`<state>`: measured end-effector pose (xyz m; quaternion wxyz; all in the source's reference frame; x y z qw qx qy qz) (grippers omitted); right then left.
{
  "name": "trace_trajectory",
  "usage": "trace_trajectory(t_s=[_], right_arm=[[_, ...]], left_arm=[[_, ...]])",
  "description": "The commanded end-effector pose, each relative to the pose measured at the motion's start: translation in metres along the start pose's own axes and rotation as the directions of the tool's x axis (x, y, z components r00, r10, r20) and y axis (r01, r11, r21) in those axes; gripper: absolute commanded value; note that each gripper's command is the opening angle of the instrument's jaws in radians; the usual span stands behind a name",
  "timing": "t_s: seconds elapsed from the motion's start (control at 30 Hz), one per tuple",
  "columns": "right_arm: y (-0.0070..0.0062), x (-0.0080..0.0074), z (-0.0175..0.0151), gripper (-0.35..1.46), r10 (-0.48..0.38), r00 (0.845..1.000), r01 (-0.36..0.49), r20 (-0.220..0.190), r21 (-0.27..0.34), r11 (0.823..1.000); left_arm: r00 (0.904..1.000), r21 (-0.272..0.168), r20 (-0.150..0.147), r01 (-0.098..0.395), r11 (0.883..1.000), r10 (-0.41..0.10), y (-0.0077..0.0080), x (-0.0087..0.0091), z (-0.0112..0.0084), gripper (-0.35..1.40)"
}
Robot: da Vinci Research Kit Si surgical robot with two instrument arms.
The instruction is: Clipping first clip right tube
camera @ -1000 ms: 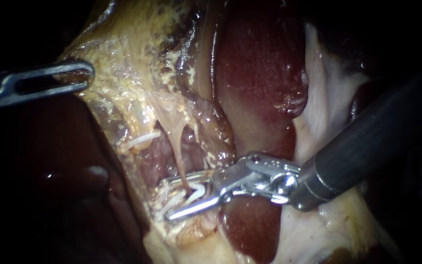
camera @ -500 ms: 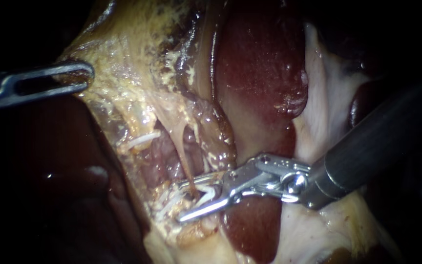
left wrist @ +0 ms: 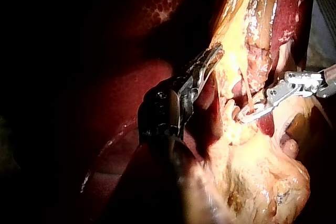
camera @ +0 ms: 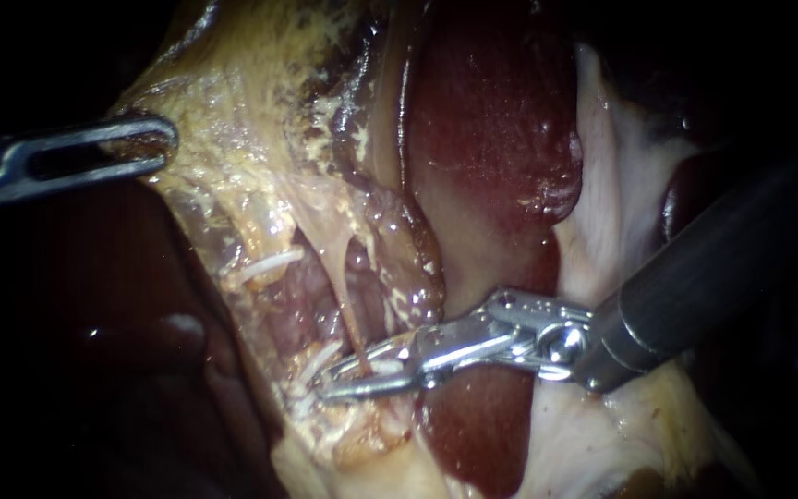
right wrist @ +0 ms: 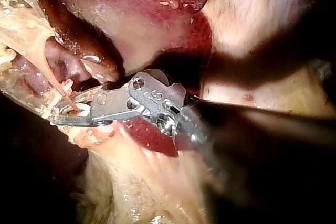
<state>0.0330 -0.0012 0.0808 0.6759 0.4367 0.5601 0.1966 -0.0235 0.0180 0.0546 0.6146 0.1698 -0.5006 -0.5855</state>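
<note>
The right tube (camera: 348,310) is a thin tan strand running down from the pale gallbladder tissue (camera: 251,120). My right instrument (camera: 330,381) comes in from the right, and its jaws are closed across the tube's lower end with a white clip (camera: 382,366) between them. The right wrist view shows the same grip of my right instrument (right wrist: 58,116) on the tube (right wrist: 52,80). My left instrument (camera: 154,143) is shut on the gallbladder's edge at upper left, holding it taut; in the left wrist view my left instrument (left wrist: 212,56) bites yellow tissue.
Dark red liver (camera: 491,139) fills the middle and right behind the right instrument's shaft. A white clip (camera: 265,263) sits on a strand left of the tube. More white strands (camera: 311,370) lie by the right jaws' tips. Pale fatty tissue (camera: 602,434) lies under the shaft.
The right instrument's jaws stood wide open around the tube and have now closed on it. The instrument also drew slightly back to the right. The left instrument has not moved.
</note>
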Motion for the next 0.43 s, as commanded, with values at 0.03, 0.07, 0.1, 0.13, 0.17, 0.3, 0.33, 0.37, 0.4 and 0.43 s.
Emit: trace_trajectory(t_s=[0.03,0.07,0.1,0.13,0.17,0.3,0.33,0.37,0.4,0.43], right_arm=[[0.0000,0.0000,0.0000,-0.35,0.000,1.000,0.000,-0.001,-0.001,1.000],[0.0000,0.0000,0.0000,-0.35,0.000,1.000,0.000,-0.001,-0.001,1.000],[0.0000,0.0000,0.0000,-0.35,0.000,1.000,0.000,-0.001,-0.001,1.000],[0.0000,0.0000,0.0000,-0.35,0.000,1.000,0.000,-0.001,-0.001,1.000],[0.0000,0.0000,0.0000,-0.35,0.000,1.000,0.000,-0.001,-0.001,1.000],[0.0000,0.0000,0.0000,-0.35,0.000,1.000,0.000,-0.001,-0.001,1.000],[0.0000,0.0000,0.0000,-0.35,0.000,1.000,0.000,-0.001,-0.001,1.000],[0.0000,0.0000,0.0000,-0.35,0.000,1.000,0.000,-0.001,-0.001,1.000],[0.0000,0.0000,0.0000,-0.35,0.000,1.000,0.000,-0.001,-0.001,1.000],[0.0000,0.0000,0.0000,-0.35,0.000,1.000,0.000,-0.001,-0.001,1.000]], left_arm=[[1.0000,0.000,0.000,0.000,1.000,0.000,0.0000,0.0000,0.0000,-0.35],[1.0000,0.000,0.000,0.000,1.000,0.000,0.0000,0.0000,0.0000,-0.35],[1.0000,0.000,0.000,0.000,1.000,0.000,0.0000,0.0000,0.0000,-0.35],[1.0000,0.000,0.000,0.000,1.000,0.000,0.0000,0.0000,0.0000,-0.35],[1.0000,0.000,0.000,0.000,1.000,0.000,0.0000,0.0000,0.0000,-0.35],[1.0000,0.000,0.000,0.000,1.000,0.000,0.0000,0.0000,0.0000,-0.35],[1.0000,0.000,0.000,0.000,1.000,0.000,0.0000,0.0000,0.0000,-0.35],[1.0000,0.000,0.000,0.000,1.000,0.000,0.0000,0.0000,0.0000,-0.35],[1.0000,0.000,0.000,0.000,1.000,0.000,0.0000,0.0000,0.0000,-0.35],[1.0000,0.000,0.000,0.000,1.000,0.000,0.0000,-0.0001,0.0000,-0.35]])
